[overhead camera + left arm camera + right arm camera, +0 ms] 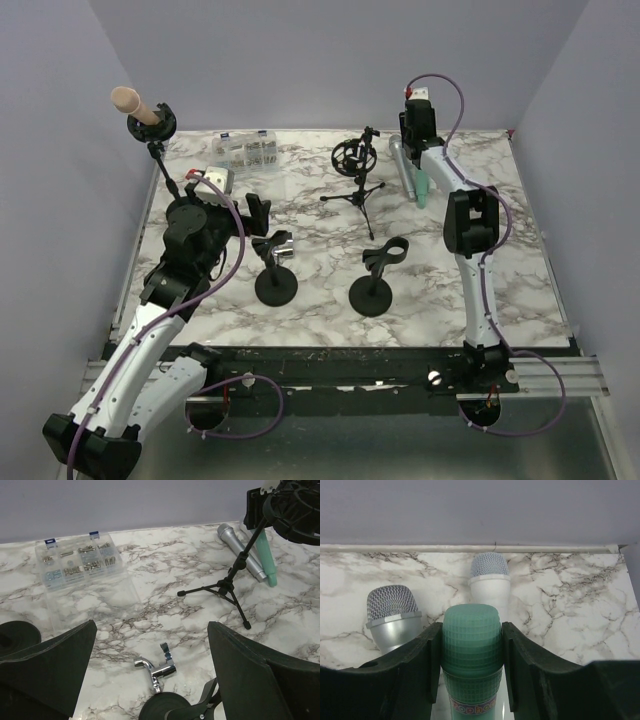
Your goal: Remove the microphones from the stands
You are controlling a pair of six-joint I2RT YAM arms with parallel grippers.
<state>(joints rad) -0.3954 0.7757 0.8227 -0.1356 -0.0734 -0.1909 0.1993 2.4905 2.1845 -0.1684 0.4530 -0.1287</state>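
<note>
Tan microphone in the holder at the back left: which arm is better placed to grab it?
Left, probably. The left claw is open and empty, on the same side as the tan microphone. The right claw is across the table, shut on a green microphone.

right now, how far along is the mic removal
Done, it seems: the silver mic and white mic lie on the table, and the two round stands are empty. In hand: the right gripper is shut on the green mic beside them. To do: the beige mic sits in its stand at the back left; the left gripper is open, holding nothing.
</note>
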